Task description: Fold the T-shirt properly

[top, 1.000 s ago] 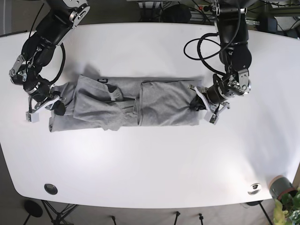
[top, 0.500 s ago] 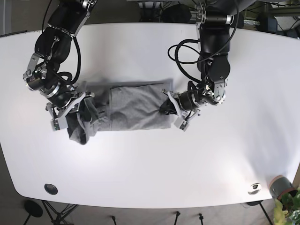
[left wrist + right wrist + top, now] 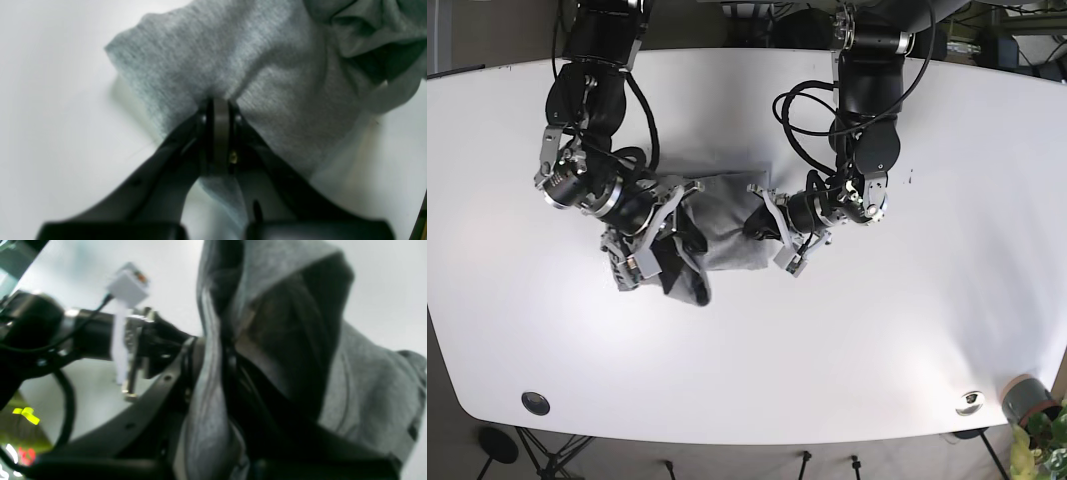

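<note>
Two grippers, T-shirt bunched, long axis left-right

A white table fills the base view. Near its front edge sit a dark round disc at the left and a small silvery one at the right. Beyond that corner stands what may be a potted plant.

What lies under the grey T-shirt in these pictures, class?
White table lies under the T-shirt. Both claws pinch the cloth: left claw at one end, right claw wrapped in hanging folds. Whatever lies inside the bunched folds is covered.
</note>
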